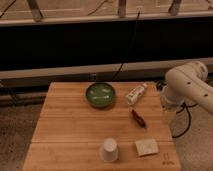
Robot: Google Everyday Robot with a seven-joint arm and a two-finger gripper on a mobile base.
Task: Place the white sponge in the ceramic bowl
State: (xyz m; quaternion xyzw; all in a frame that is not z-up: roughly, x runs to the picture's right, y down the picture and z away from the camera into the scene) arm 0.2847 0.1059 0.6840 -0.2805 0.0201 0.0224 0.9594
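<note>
The white sponge [146, 147] is a small flat off-white block lying near the front right corner of the wooden table [65, 125]. The ceramic bowl [100, 95] is round, glossy and green, and it stands at the back middle of the table. My gripper [168, 111] hangs below the white arm [189, 86] at the table's right edge. It is to the right of the bowl and behind the sponge, well apart from both.
A white bottle with a label [136, 93] lies just right of the bowl. A small dark red object [138, 118] lies between the bottle and the sponge. An upturned white paper cup [109, 150] stands left of the sponge. A dark wall with cables runs behind the table.
</note>
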